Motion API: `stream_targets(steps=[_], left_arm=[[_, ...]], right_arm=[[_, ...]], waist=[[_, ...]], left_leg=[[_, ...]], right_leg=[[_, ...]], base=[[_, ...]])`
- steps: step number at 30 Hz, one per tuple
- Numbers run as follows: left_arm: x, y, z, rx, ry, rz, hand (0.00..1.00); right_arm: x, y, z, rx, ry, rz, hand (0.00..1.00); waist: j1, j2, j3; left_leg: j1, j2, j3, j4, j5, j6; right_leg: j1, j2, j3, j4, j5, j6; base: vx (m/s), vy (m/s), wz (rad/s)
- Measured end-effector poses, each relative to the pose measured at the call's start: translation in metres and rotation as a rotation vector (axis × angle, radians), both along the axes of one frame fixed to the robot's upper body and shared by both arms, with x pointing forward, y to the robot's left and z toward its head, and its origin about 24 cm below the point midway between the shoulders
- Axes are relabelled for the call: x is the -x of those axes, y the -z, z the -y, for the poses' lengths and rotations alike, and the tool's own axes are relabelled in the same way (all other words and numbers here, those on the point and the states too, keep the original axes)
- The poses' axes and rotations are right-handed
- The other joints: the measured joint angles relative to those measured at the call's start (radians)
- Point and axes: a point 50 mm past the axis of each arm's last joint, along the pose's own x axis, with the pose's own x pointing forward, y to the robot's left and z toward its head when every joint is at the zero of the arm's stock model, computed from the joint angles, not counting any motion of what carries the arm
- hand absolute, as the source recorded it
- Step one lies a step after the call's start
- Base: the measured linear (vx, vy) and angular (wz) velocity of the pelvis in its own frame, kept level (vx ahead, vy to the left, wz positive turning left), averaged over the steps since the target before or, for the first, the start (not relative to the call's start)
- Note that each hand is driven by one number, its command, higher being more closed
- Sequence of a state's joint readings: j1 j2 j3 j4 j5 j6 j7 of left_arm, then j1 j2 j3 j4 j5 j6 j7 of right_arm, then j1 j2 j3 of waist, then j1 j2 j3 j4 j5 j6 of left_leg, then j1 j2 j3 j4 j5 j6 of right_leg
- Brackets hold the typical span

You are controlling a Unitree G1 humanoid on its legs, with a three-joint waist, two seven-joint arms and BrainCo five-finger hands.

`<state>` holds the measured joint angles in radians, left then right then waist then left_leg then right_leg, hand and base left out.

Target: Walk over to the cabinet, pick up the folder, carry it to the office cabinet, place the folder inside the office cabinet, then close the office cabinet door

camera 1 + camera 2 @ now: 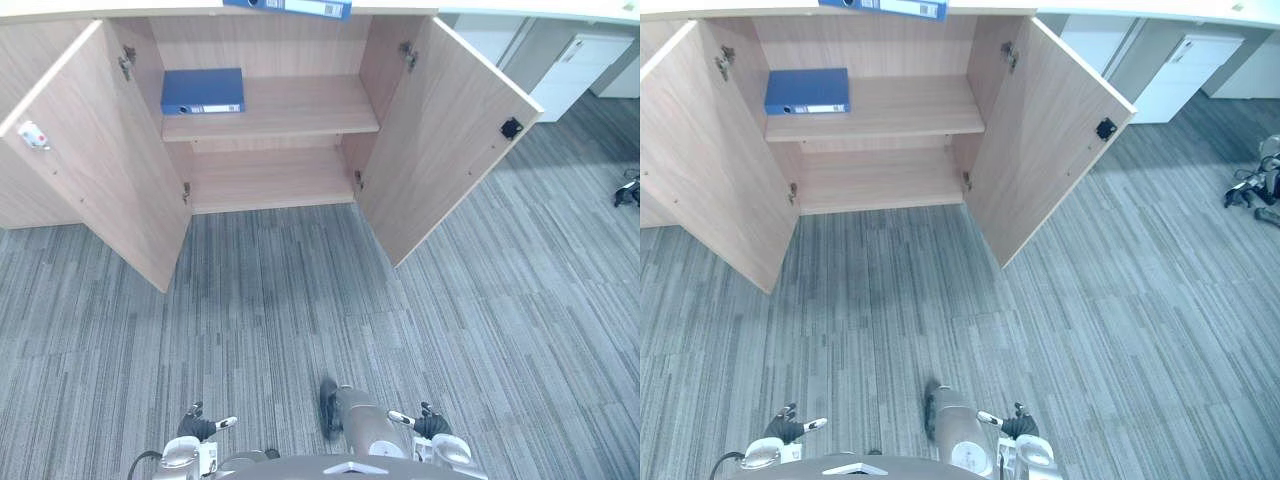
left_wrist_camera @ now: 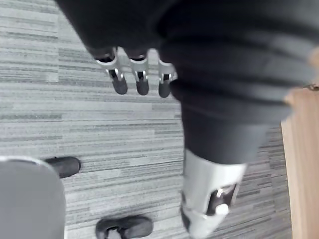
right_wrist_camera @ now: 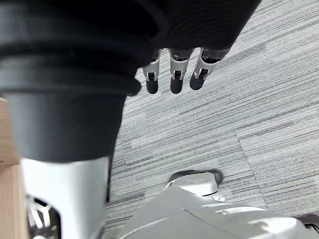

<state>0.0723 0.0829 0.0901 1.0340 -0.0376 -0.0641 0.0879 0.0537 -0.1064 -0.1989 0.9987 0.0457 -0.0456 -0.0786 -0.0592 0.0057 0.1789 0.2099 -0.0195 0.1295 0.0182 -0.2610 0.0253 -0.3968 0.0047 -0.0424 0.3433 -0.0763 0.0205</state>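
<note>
A wooden office cabinet [image 1: 270, 180] stands ahead with both doors swung wide. A blue folder [image 1: 203, 91] lies flat on the left end of its upper shelf [image 1: 300, 105]. A second blue folder [image 1: 300, 7] rests on the cabinet's top. My left hand [image 1: 200, 425] and right hand [image 1: 430, 424] hang low at my sides, far from the cabinet. In the left wrist view the fingers [image 2: 139, 82] are relaxed over grey carpet with nothing in them. The right wrist view shows its fingers [image 3: 172, 79] the same way.
The left door [image 1: 100, 170] and right door [image 1: 440, 130] jut out over the grey striped carpet [image 1: 300, 300]. White cabinets [image 1: 580, 60] stand at the back right. A dark object [image 1: 628, 190] lies at the right edge.
</note>
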Motion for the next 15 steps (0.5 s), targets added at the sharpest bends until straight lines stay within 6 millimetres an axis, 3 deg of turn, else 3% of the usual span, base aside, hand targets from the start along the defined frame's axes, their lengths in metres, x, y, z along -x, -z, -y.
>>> stream_targets(steps=[1,2,3,4,5,6,7,9,12,14,15], left_arm=[[0.0,0.001,0.007,0.023,-0.017,0.002,0.0],[-0.002,0.001,0.012,0.038,-0.025,0.011,0.0],[-0.003,0.001,0.016,0.05,-0.038,0.017,0.0],[-0.002,0.002,0.019,0.068,-0.072,0.018,0.0],[-0.004,0.001,0.018,0.076,-0.113,0.033,0.0],[-0.005,0.0,0.017,0.076,-0.124,0.045,0.0],[-0.008,-0.003,0.015,0.076,-0.145,0.068,0.0],[-0.016,-0.007,0.013,0.07,-0.147,0.109,0.0],[-0.022,-0.011,0.014,0.079,-0.162,0.147,0.0],[-0.023,-0.011,0.016,0.087,-0.166,0.153,0.0],[-0.025,-0.012,0.016,0.086,-0.163,0.161,0.0]], right_arm=[[0.001,0.0,0.002,-0.002,0.022,0.002,0.0],[0.001,-0.001,0.005,0.005,0.026,0.004,0.0],[0.0,-0.001,0.007,0.009,0.029,0.007,0.0],[0.0,-0.002,0.008,0.018,0.036,0.011,0.0],[0.001,-0.003,0.008,0.025,0.042,0.01,0.0],[0.002,-0.003,0.008,0.03,0.041,0.015,0.0],[0.002,-0.004,0.008,0.034,0.038,0.024,0.0],[-0.001,-0.006,0.004,0.025,0.048,0.044,0.0],[-0.004,-0.006,-0.001,0.003,0.065,0.061,0.0],[-0.005,-0.005,-0.008,-0.028,0.093,0.066,0.0],[-0.007,-0.004,-0.015,-0.051,0.103,0.073,0.0]], waist=[[-0.008,0.014,0.005],[-0.002,0.036,0.004],[0.001,0.041,0.006],[0.001,0.043,0.009],[0.001,0.046,0.011],[0.005,0.049,0.014],[0.017,0.047,0.016],[0.039,0.032,0.025],[0.062,0.028,0.019],[0.066,0.023,0.019],[0.074,0.016,0.018]], left_leg=[[0.029,0.022,-0.016,0.004,-0.013,-0.025],[0.019,0.042,-0.014,0.03,-0.008,-0.047],[-0.007,0.047,-0.009,0.091,-0.002,-0.061],[-0.062,0.062,0.004,0.244,0.002,-0.068],[-0.152,0.1,0.016,0.509,0.013,-0.081],[-0.194,0.126,0.021,0.637,0.019,-0.085],[-0.258,0.188,0.039,0.844,0.019,-0.085],[-0.341,0.264,0.074,1.006,0.017,-0.082],[-0.448,0.306,0.133,0.946,0.008,-0.074],[-0.468,0.292,0.195,0.798,-0.004,-0.075],[-0.488,0.251,0.224,0.655,-0.001,-0.081]], right_leg=[[0.017,0.012,-0.017,0.016,0.052,-0.013],[0.024,0.022,-0.029,0.019,0.034,-0.029],[0.033,0.024,-0.033,0.026,0.016,-0.043],[0.066,0.026,-0.033,0.011,-0.002,-0.054],[0.13,0.033,-0.034,-0.02,-0.02,-0.065],[0.166,0.042,-0.034,-0.033,-0.029,-0.072],[0.232,0.058,-0.033,-0.05,-0.049,-0.089],[0.308,0.066,-0.017,-0.065,-0.08,-0.102],[0.394,0.062,0.03,-0.12,-0.107,-0.101],[0.444,0.04,0.053,-0.152,-0.106,-0.091],[0.477,0.011,0.065,-0.184,-0.108,-0.076]], base=[[0.47,-0.204,0.41],[0.48,-0.212,0.3],[0.45,-0.221,0.09],[0.46,-0.222,0.14],[0.46,-0.22,0.12],[0.42,-0.203,0.03],[0.3,-0.154,-0.11],[0.37,-0.164,-0.27],[0.29,-0.023,-0.37],[0.36,0.103,-0.36],[0.35,0.138,-0.26]])
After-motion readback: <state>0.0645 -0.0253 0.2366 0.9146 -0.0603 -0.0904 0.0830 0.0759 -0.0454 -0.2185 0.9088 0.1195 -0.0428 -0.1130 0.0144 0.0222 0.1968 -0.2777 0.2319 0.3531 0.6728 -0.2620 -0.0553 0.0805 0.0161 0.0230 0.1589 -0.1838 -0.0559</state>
